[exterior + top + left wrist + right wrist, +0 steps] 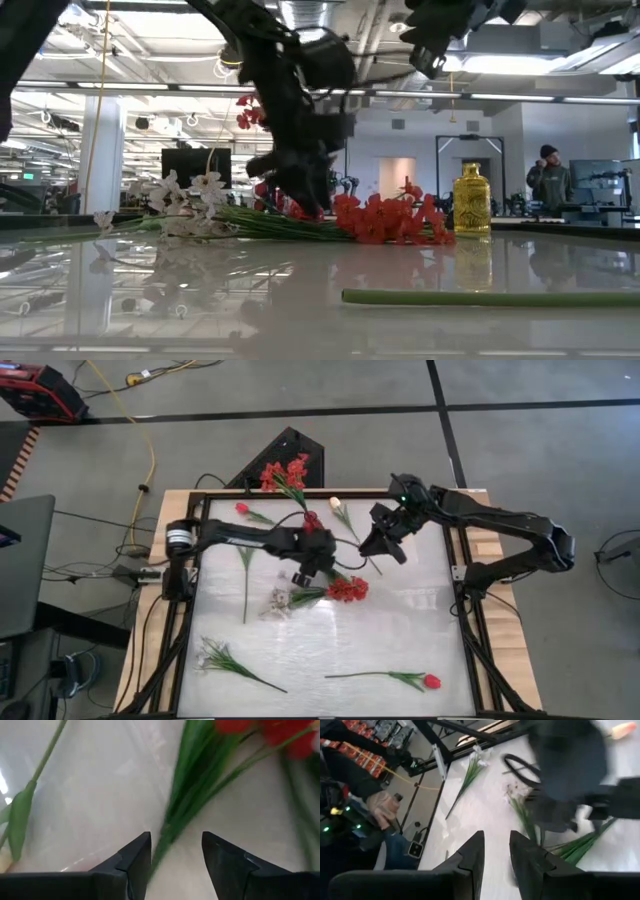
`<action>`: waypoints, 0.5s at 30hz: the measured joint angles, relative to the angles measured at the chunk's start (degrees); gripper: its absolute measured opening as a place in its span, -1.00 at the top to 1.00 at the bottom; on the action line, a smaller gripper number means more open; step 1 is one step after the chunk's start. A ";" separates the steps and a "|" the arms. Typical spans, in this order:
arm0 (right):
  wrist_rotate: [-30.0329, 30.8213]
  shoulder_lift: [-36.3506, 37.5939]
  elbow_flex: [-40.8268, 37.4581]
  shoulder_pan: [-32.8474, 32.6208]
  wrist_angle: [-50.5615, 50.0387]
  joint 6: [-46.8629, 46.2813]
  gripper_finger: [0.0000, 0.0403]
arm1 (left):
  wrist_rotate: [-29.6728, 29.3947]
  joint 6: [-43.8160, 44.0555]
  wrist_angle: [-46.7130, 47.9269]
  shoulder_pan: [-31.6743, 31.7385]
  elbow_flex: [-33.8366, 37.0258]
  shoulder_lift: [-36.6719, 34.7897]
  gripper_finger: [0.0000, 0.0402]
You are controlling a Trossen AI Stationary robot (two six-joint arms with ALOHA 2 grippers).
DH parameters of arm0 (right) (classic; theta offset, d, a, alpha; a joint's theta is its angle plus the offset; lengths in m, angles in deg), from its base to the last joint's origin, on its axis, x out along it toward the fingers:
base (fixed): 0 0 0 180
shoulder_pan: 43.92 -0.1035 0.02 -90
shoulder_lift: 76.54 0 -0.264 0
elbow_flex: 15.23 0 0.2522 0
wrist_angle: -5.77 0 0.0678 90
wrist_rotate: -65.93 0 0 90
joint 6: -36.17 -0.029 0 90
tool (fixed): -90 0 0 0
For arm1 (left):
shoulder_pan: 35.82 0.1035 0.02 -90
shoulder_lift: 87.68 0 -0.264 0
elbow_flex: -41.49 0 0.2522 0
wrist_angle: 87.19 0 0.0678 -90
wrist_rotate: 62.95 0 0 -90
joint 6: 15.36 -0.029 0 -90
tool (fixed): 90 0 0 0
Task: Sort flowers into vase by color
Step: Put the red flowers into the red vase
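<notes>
A red blossom cluster [347,589] [390,220] lies flat on the white table, its green stems [175,820] pointing toward the table's left. My left gripper [305,572] [175,855] points steeply down over those stems. It is open, with one finger on each side of the stem bundle; whether a finger touches it I cannot tell. A spray of small white blossoms [277,603] [190,200] lies just beside it. My right gripper [383,548] [496,852] hovers high above the table, right of the cluster, slightly open with nothing between its fingers.
A gold vase [472,200] stands at the far side, and red blossoms [285,475] stick up at the far edge. A red tulip [242,508], a cream tulip [335,503], a white spray [215,657] and another red tulip [430,681] lie around. A person [548,175] stands beyond the table.
</notes>
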 joint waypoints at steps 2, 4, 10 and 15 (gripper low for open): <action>0.14 0.05 0.02 -1.05 -0.25 0.55 0.41 | 0.83 -2.10 1.95 1.20 -1.66 1.60 0.19; 0.70 0.04 0.01 -1.98 -1.07 0.56 0.41 | 3.23 -4.37 4.33 2.38 -3.52 2.87 0.21; 1.61 0.02 0.00 -3.74 -0.99 0.54 0.41 | 3.08 -6.50 8.34 4.00 -4.89 6.31 0.30; 1.62 0.02 0.00 -3.91 -1.02 0.51 0.41 | 2.87 -6.81 9.24 3.35 -4.79 6.25 0.61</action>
